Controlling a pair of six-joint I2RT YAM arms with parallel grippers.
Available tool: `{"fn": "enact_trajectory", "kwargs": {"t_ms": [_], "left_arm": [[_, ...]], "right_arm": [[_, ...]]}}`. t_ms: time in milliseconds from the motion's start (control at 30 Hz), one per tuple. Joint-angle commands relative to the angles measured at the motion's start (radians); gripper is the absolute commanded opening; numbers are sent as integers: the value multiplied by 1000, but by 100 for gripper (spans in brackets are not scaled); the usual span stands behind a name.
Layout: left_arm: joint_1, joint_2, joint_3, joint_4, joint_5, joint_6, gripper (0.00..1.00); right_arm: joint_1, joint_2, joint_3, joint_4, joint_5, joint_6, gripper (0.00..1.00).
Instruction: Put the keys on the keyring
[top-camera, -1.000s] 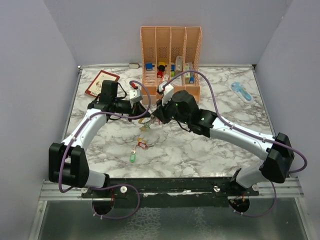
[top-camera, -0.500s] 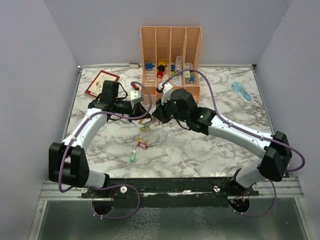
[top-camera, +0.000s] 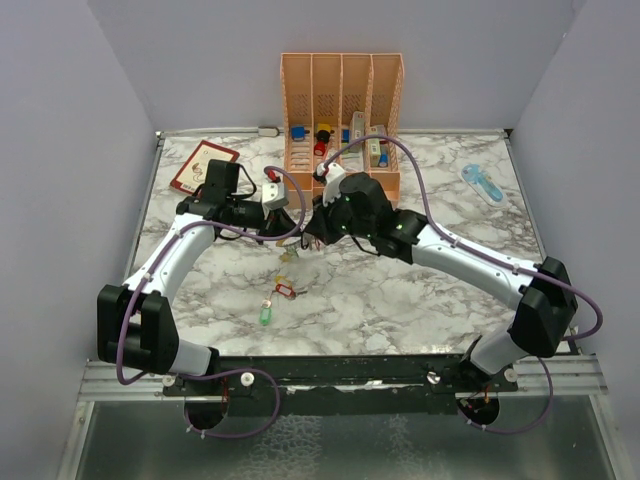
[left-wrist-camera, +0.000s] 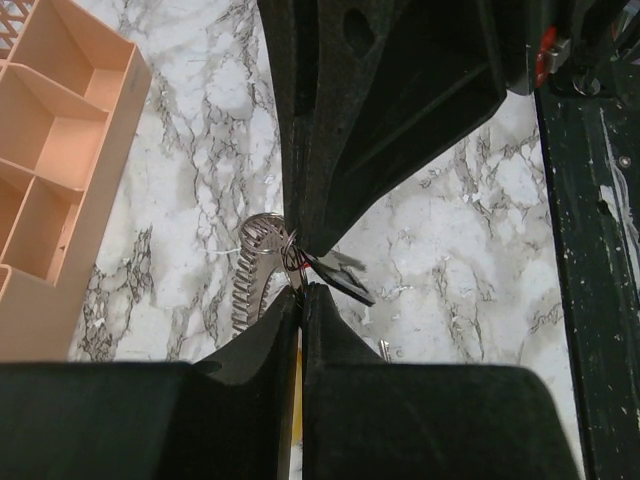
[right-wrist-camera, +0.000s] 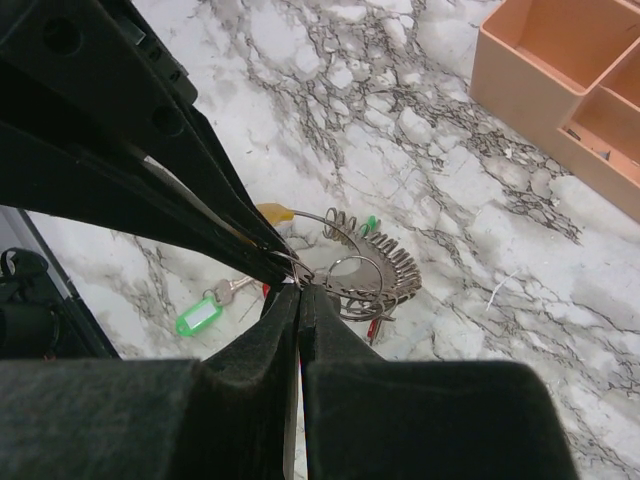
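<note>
Both grippers meet tip to tip above the table's middle. My left gripper (top-camera: 296, 236) (left-wrist-camera: 301, 290) is shut on the thin wire of the keyring (right-wrist-camera: 352, 268), which hangs below with several keys and a yellow tag (right-wrist-camera: 272, 212). The keyring also shows in the left wrist view (left-wrist-camera: 256, 262) and the top view (top-camera: 290, 256). My right gripper (top-camera: 310, 238) (right-wrist-camera: 300, 288) is shut on a small silvery ring of a key right at the left fingertips. A green-tagged key (top-camera: 266, 314) (right-wrist-camera: 198, 317) and a red-tagged key (top-camera: 283, 290) lie on the marble below.
The peach organizer (top-camera: 342, 110) with coloured blocks stands at the back, its corner in both wrist views (left-wrist-camera: 60, 150) (right-wrist-camera: 560, 90). A red card (top-camera: 203, 165) lies back left and a blue object (top-camera: 482, 183) back right. Purple cables loop over both arms.
The right arm's wrist has shifted slightly left and towards the back. Both grippers stay shut and together at the keyring. The loose keys have not moved.
</note>
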Motion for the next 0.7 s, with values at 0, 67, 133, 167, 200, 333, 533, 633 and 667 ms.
{"fn": "enact_trajectory", "kwargs": {"t_ms": [0, 67, 133, 167, 200, 333, 533, 633, 667], "left_arm": [[-8, -2, 35, -32, 39, 44, 0], [-8, -1, 34, -33, 39, 46, 0], [-8, 0, 36, -36, 41, 51, 0], [-8, 0, 38, -41, 43, 53, 0], [-8, 0, 40, -43, 44, 55, 0], [-8, -3, 52, -57, 50, 68, 0], [-8, -5, 63, -85, 57, 95, 0], [-8, -4, 72, -98, 65, 105, 0], [-8, -4, 75, -100, 67, 108, 0]], "right_arm": [[-33, 1, 20, -7, -25, 29, 1], [-35, -6, 16, -3, -28, 36, 1], [-40, -9, 18, -4, -33, 37, 1], [-43, -8, 20, -7, -35, 37, 1], [-46, -6, 22, -9, -39, 37, 1], [-54, 0, 20, -13, -66, 46, 1], [-73, 3, 4, -10, -108, 66, 1], [-79, 11, 4, -15, -130, 73, 1], [-80, 13, 4, -17, -139, 76, 1]]}}
